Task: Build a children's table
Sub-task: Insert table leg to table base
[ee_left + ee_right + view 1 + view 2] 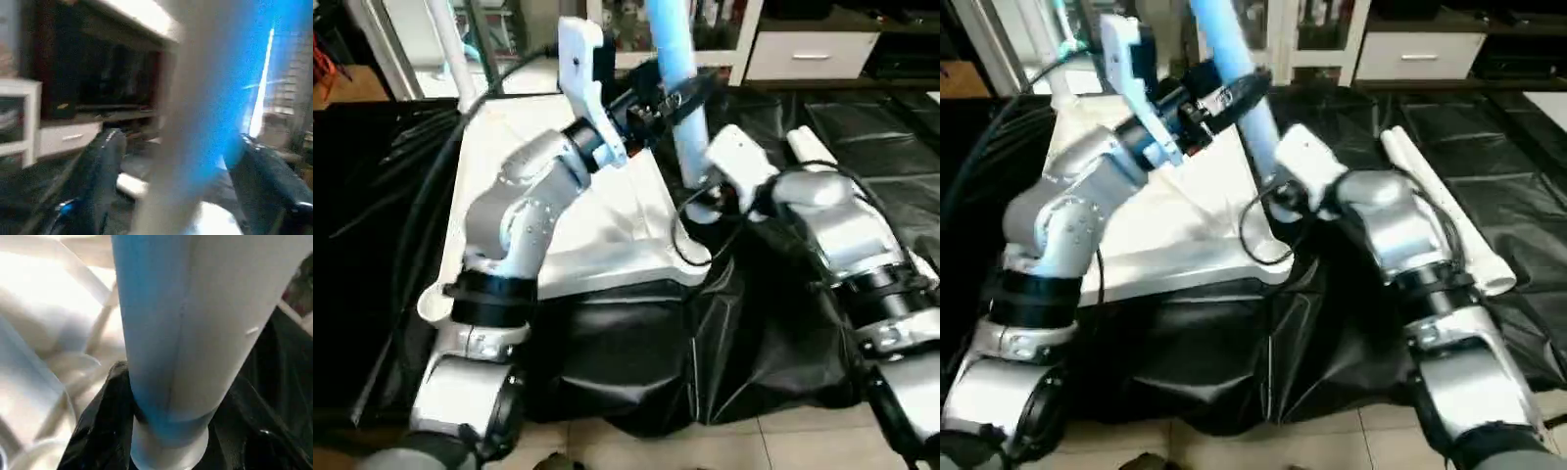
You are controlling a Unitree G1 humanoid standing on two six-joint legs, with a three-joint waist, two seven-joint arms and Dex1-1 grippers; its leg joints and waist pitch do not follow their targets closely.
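At tabletop (607, 235) corner, right gripper (168, 431) pinching upright leg (680, 88); left gripper (171, 161) spread around it

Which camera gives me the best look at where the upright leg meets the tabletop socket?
The right wrist view: the upright leg fills it, its base collar close up between the right gripper fingers. Both eye views show the leg's shaft, its foot visible beside the right hand. The left wrist view shows blurred shaft.

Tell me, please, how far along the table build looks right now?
Done: one leg stands at the far left corner of the upturned tabletop. In hand: the right gripper clamps an upright leg at a right-side corner; the left gripper straddles it, fingers apart. Left: a spare leg lies on the black sheet.
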